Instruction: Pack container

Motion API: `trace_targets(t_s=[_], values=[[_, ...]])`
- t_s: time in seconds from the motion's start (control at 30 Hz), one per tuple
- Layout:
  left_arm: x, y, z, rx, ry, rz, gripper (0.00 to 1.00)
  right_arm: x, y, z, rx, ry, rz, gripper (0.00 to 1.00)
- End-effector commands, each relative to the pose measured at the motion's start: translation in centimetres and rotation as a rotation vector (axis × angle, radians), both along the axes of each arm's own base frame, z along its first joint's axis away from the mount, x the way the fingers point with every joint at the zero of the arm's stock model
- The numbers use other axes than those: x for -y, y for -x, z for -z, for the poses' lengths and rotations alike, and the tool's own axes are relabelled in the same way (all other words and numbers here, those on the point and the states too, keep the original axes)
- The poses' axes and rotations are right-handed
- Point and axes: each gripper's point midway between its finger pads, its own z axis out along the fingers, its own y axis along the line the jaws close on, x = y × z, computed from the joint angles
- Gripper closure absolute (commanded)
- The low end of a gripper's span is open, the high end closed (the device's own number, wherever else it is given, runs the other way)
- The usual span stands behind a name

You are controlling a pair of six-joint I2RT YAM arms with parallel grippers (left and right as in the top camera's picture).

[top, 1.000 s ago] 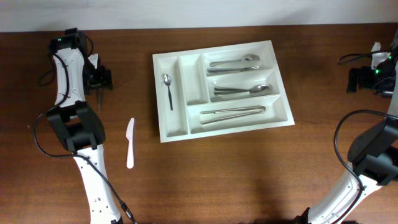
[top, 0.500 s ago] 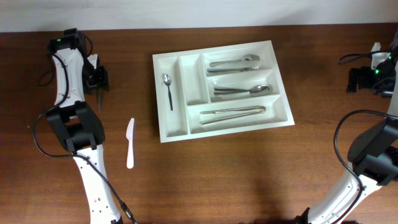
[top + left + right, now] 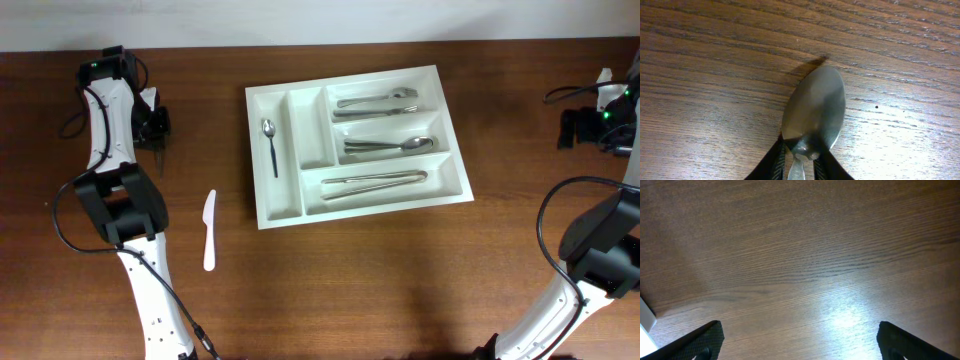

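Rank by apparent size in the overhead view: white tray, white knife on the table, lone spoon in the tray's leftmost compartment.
1. white tray, by far the largest.
2. white knife.
3. lone spoon, shorter and slimmer than the knife.

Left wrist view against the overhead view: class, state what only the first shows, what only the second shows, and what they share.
Only the left wrist view: the spoon's bowl close up, lying on the table, with the fingers on either side of its neck; whether they pinch it is unclear.
Only overhead: the tray with cutlery in four of its five compartments, and a white knife lying loose beside it.
Both: the left gripper and the wooden table.
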Motion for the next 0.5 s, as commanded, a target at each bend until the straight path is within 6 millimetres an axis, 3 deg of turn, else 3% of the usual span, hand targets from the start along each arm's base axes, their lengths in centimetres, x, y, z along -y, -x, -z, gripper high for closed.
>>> trace_targets(t_s=[0.0,0.13,0.47], values=[[0.17,0.51,2.20,-0.039,0.025,0.001,0.83,0.09,0.15,0.41,-0.006,-0.012,0.015,0.01],[0.18,0.49,2.20,-0.038,0.025,0.001,0.96,0.09,0.15,0.41,-0.005,-0.012,0.015,0.01],[0.24,0.49,2.08,-0.038,0.028,0.000,0.98,0.09,0.15,0.41,-0.005,-0.012,0.015,0.01]])
